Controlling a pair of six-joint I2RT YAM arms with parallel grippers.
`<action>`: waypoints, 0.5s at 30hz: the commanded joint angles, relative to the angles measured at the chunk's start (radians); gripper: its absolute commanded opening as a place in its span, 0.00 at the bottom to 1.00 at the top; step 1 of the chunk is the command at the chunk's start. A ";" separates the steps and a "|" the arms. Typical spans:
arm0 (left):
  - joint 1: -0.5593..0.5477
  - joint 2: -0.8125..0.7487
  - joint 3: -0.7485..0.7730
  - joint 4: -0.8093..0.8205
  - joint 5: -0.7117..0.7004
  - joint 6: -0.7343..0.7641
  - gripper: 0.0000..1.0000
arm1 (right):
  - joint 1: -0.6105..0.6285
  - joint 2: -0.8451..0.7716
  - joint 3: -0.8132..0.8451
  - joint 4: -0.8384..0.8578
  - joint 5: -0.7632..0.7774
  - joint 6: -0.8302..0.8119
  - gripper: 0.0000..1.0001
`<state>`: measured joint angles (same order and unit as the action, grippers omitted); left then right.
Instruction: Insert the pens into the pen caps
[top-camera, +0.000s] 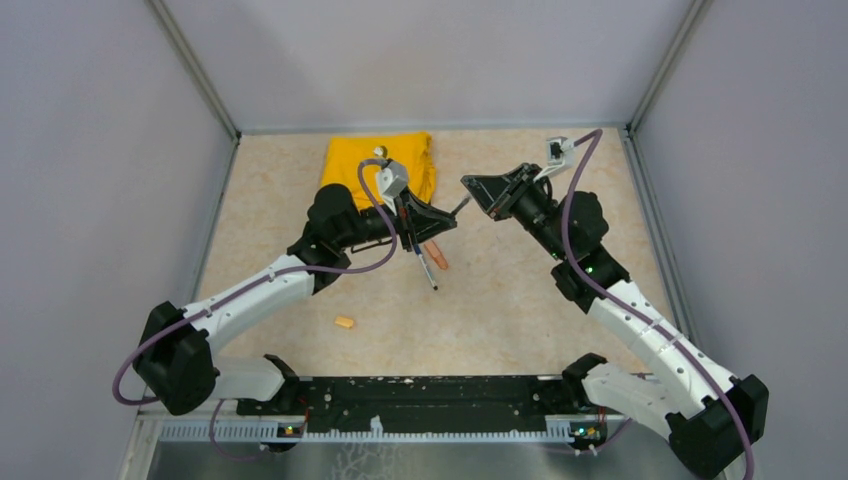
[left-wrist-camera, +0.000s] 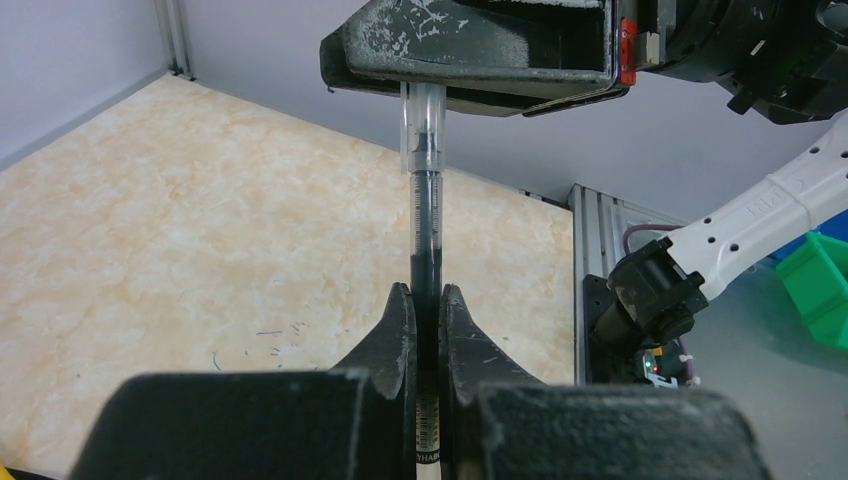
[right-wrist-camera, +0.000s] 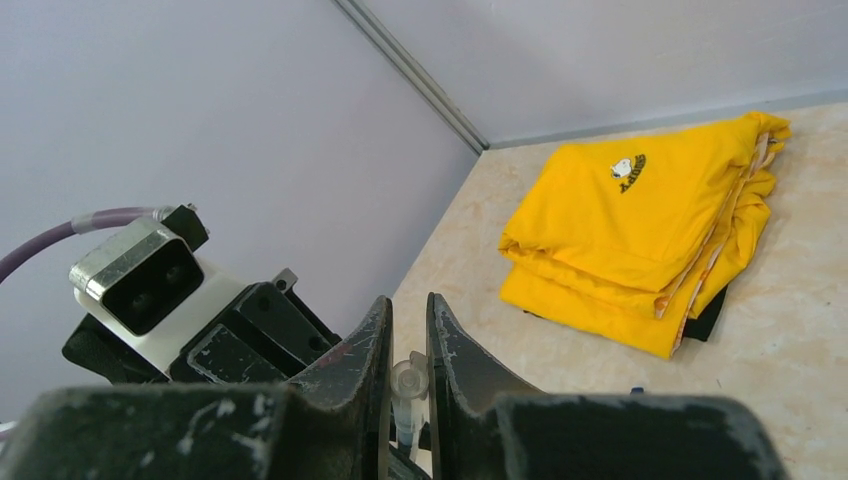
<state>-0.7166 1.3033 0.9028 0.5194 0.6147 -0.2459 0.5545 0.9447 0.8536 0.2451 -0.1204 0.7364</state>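
Note:
My left gripper (left-wrist-camera: 427, 290) is shut on a thin dark pen (left-wrist-camera: 425, 235) and holds it above the table. The pen's tip sits inside a clear pen cap (left-wrist-camera: 422, 130). My right gripper (right-wrist-camera: 408, 300) is shut on that clear cap (right-wrist-camera: 406, 382). In the top view the two grippers, left (top-camera: 447, 222) and right (top-camera: 472, 188), meet tip to tip over the middle of the table, with the pen (top-camera: 461, 207) between them. An orange marker (top-camera: 435, 255) and a thin pen (top-camera: 428, 272) lie below the left gripper. A light orange cap (top-camera: 344, 322) lies at the near left.
A folded yellow cloth (top-camera: 380, 165) lies at the back left; it also shows in the right wrist view (right-wrist-camera: 640, 230). A tiny dark blue bit (right-wrist-camera: 636, 390) shows near it. Walls close the table on three sides.

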 joint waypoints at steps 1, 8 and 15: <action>-0.003 0.001 0.035 0.009 0.019 0.014 0.00 | 0.010 -0.003 0.019 0.035 -0.015 -0.037 0.00; -0.003 -0.012 0.026 0.034 0.039 0.007 0.00 | 0.011 0.052 0.008 0.035 -0.125 -0.054 0.00; -0.002 -0.053 0.010 0.031 -0.021 0.030 0.00 | 0.066 0.039 -0.073 0.031 -0.093 -0.047 0.00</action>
<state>-0.7090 1.2987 0.9020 0.4736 0.6067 -0.2417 0.5568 0.9810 0.8349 0.2955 -0.1574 0.6987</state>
